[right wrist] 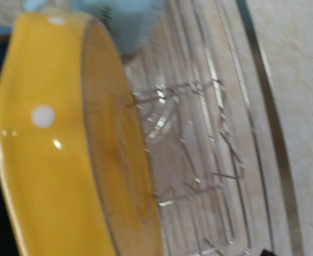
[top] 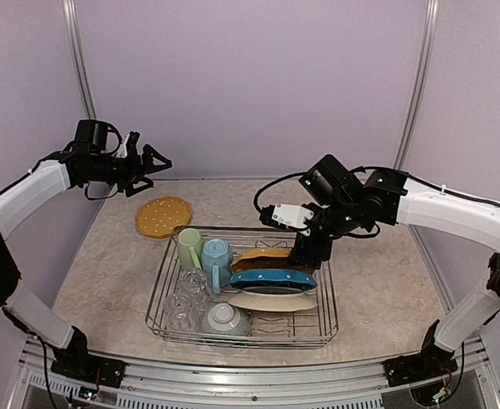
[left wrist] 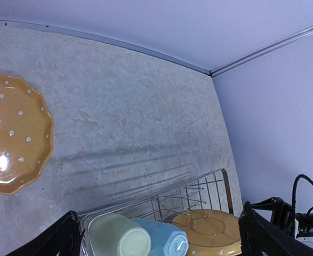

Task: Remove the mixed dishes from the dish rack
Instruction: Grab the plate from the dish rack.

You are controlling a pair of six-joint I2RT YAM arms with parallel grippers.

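Hovering over far-left table (top: 386, 281) corner, left gripper (top: 156, 169) is seen spread apart. Right gripper (top: 307, 251) is placed at yellow plate (right wrist: 55, 160) in rack (top: 160, 294); its state cannot be told.

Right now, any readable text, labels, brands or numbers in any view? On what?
None readable in any view.
The yellow plate on the table and the blue plate carry only dots, no lettering.
The green mug, blue mug and rack show none.
The right wrist view is too blurred to tell.
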